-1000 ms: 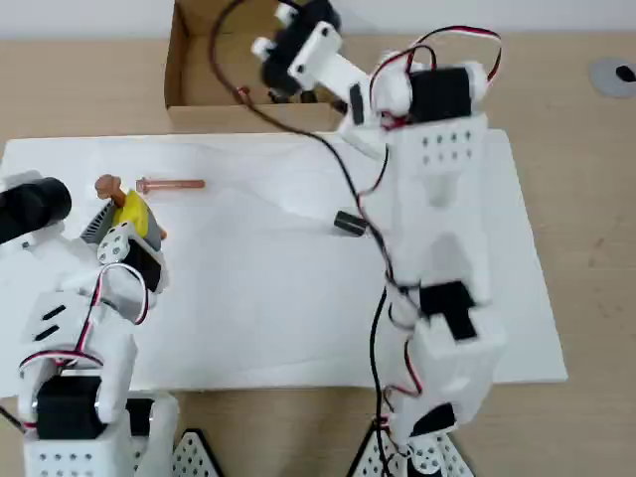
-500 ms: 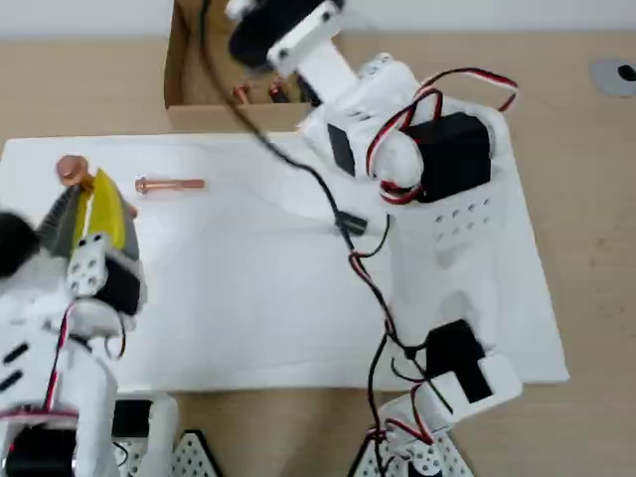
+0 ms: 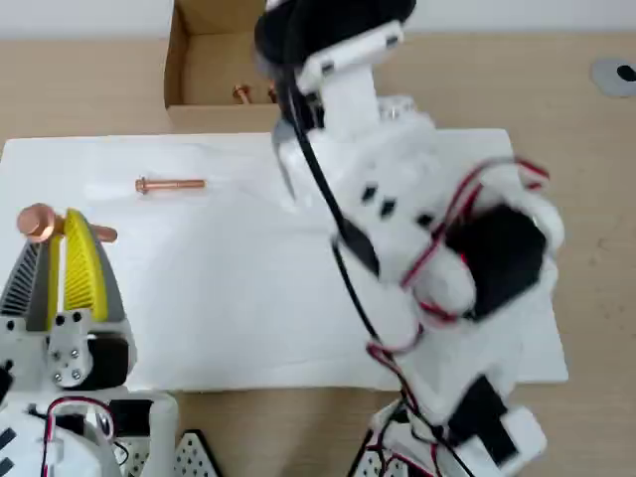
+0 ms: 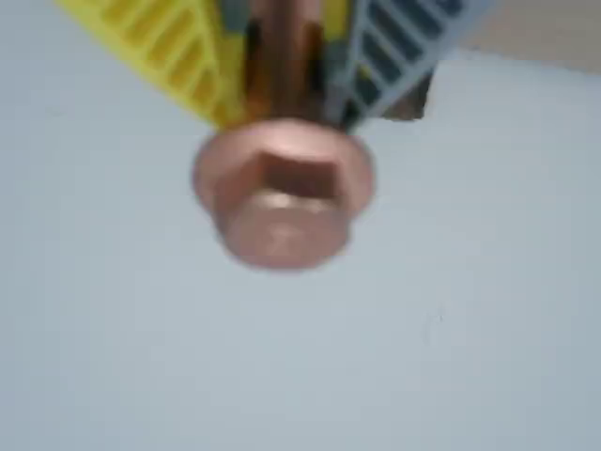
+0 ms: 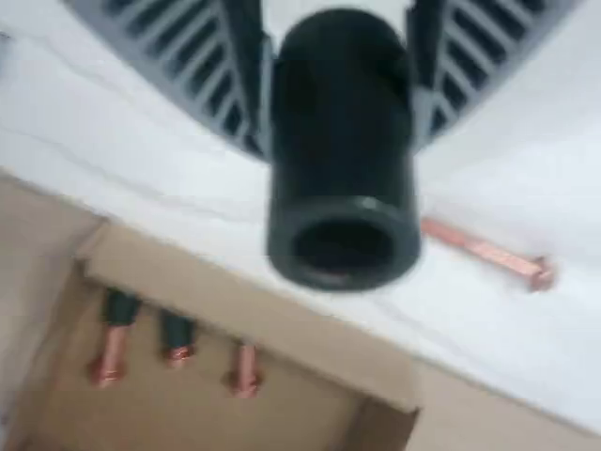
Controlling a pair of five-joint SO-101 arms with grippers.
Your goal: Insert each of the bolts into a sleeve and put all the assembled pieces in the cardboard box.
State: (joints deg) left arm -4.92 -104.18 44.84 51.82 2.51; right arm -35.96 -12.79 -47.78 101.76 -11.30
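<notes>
My left gripper (image 4: pixel 286 103) is shut on a copper bolt (image 4: pixel 284 193), whose hex head points at the camera between a yellow finger (image 4: pixel 160 38) and a grey one. In the high view this left gripper (image 3: pixel 55 238) holds the bolt (image 3: pixel 40 221) over the mat's left side. My right gripper (image 5: pixel 340 85) is shut on a black sleeve (image 5: pixel 343 197), with the open bore facing out, above the mat near the cardboard box (image 5: pixel 235 310). A loose bolt (image 3: pixel 171 184) lies on the white mat (image 3: pixel 229 288). The same loose bolt (image 5: pixel 488 254) appears behind the sleeve.
The cardboard box (image 3: pixel 181 60) stands at the far edge beyond the mat, with three assembled pieces (image 5: pixel 177 340) lying inside. The raised right arm (image 3: pixel 417 209) with its red and black cables covers the mat's middle and right. Bare wooden table surrounds the mat.
The left gripper has drawn back toward the near left with its bolt. The right arm has risen and swung over the middle of the mat.
</notes>
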